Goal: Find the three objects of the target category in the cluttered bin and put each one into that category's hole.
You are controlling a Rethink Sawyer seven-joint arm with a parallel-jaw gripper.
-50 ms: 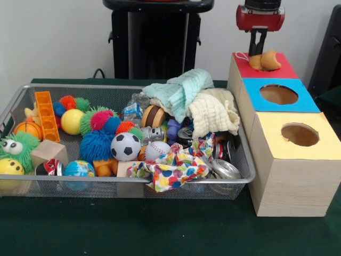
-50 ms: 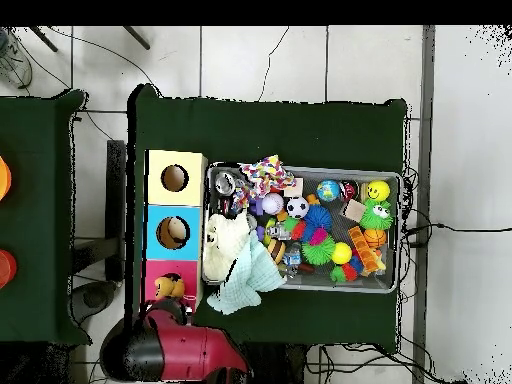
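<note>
Claw (image 1: 259, 47): poised over the red-topped box (image 1: 282, 70), directly above an orange plush toy (image 1: 265, 61) resting at that hole; whether it grips the toy, cannot tell. Progress, judged: toy at hole, not dropped through. Mesh bin (image 1: 32, 90) remains crowded. Overhead view alone shows something inside the blue-topped box (image 2: 155, 232).

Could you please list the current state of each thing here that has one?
gripper: over the red-topped box, fingers visible, shut
orange toy: lying on the red-topped box
blue-topped box: hole open
yellow-topped box: hole open
mesh bin: full of clutter
</note>
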